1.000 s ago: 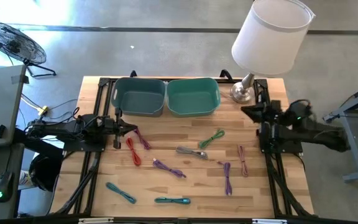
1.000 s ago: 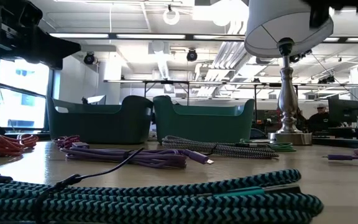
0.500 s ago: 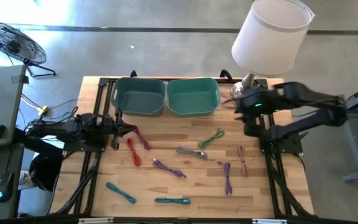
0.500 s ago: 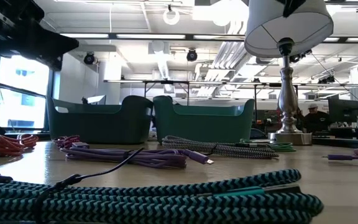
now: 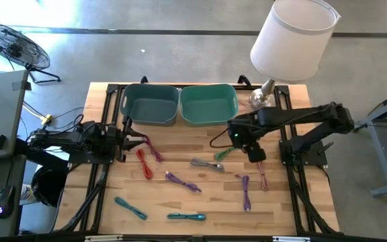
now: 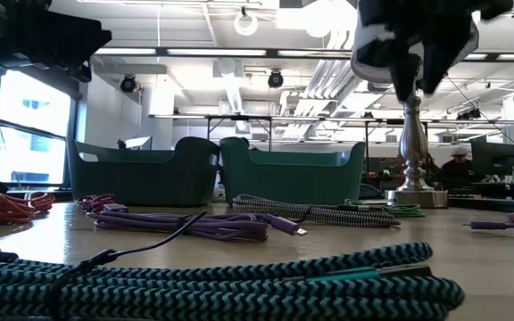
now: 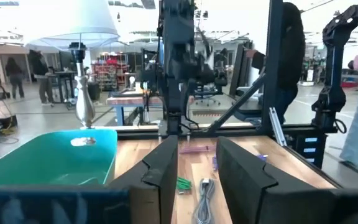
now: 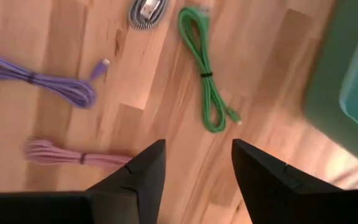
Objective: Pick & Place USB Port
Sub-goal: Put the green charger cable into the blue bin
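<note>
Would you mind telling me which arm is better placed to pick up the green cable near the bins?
The right: its open gripper hangs just beside the green cable. The left gripper waits open at the table's left edge.

I'm running this rig in what looks like a big open lab or workshop: bare concrete floor (image 5: 180, 60), exposed ceiling ducts (image 6: 230, 85), and rows of workbenches with monitors (image 6: 492, 159) beyond my wooden table (image 5: 180, 158). A person (image 6: 458, 165) sits at a desk, and a floor fan (image 5: 12, 44) stands nearby.
</note>
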Tool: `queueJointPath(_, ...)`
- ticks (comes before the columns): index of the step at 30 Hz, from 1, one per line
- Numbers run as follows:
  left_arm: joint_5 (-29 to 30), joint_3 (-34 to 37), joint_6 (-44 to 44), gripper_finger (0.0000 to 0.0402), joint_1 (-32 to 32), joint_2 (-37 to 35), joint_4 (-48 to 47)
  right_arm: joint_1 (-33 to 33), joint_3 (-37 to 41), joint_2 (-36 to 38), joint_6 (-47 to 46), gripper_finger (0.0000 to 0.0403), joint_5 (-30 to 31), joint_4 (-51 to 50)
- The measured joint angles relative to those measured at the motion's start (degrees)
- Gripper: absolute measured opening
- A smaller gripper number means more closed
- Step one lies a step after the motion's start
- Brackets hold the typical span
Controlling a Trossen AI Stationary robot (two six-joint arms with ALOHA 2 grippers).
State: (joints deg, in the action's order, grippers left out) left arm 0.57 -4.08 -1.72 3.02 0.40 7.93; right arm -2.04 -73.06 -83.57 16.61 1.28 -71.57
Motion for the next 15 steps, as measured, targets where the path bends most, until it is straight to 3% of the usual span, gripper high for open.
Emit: queueJointPath(15,0.27,0.0,0.52,0.0111,-0.01,0.0,0.05,1.51,18.3,-6.3,8.4,0.0177,-0.11,23.16)
